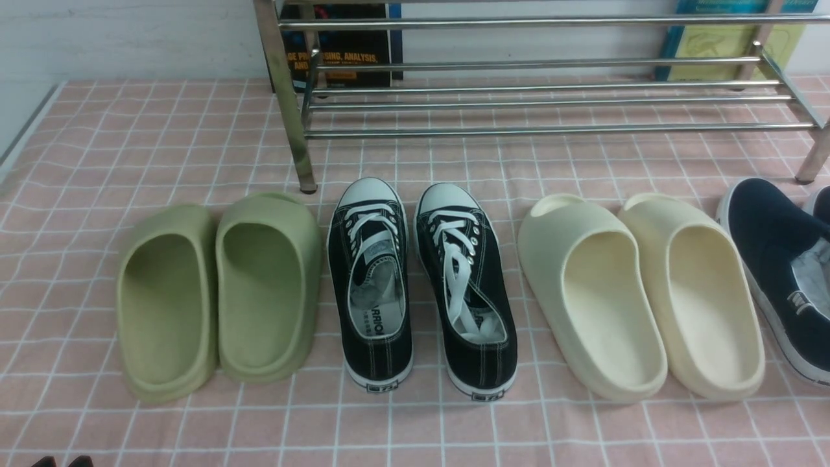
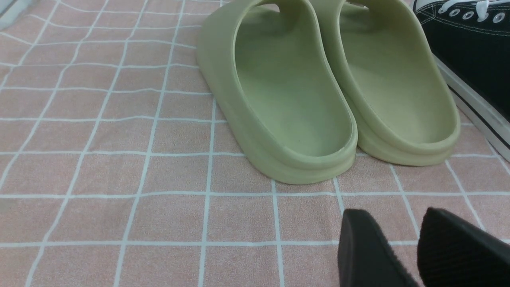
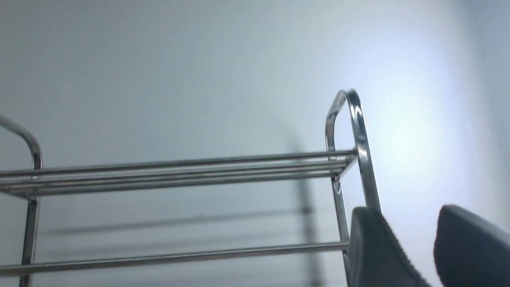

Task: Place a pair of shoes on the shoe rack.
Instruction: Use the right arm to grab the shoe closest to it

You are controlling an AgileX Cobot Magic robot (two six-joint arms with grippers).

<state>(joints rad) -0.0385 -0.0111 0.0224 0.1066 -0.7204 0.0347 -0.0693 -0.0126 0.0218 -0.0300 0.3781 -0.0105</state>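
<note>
- Left end effector (image 2: 392, 215): its two black fingers stand a little apart with nothing between them. It sits low over the pink checked cloth of the bench (image 2: 119, 175), and the heels of the green foam slides (image 2: 295, 95) are near, at its 12 o'clock.
- Right end effector (image 3: 404, 211): its fingers are parted too and grip nothing. It faces the upper rails of the shoe rack (image 3: 179, 163), with a pale wall behind, and does not show in the front view.
- Pair of navy slip-on shoes (image 1: 771, 259): on the bench at 3 o'clock in the front view, cut by the frame edge. One shoe shows most of its length, with a white sole, grey lining and a small white tag. Only a sliver of the other shows, at the first one's 2 o'clock. Both lie on the cloth in front of the rack.
- The rack spans 12 to 2 o'clock, its chrome rails running crosswise. One front leg stands near the navy toe, at that toe's 1 o'clock.
- Cream foam slides (image 1: 642, 292): just beside the navy shoe at its 9 o'clock, side by side, toes towards the rack.
- Black lace-up sneakers (image 1: 499, 357) with white toe caps: at the centre, at the cream pair's 9 o'clock.
- The green slides lie at the sneakers' 9 o'clock.
- Two books lean behind the rack: a dark book (image 1: 343, 58) at 11 o'clock and a teal and yellow-green book (image 1: 720, 45) at 1 o'clock.
</note>
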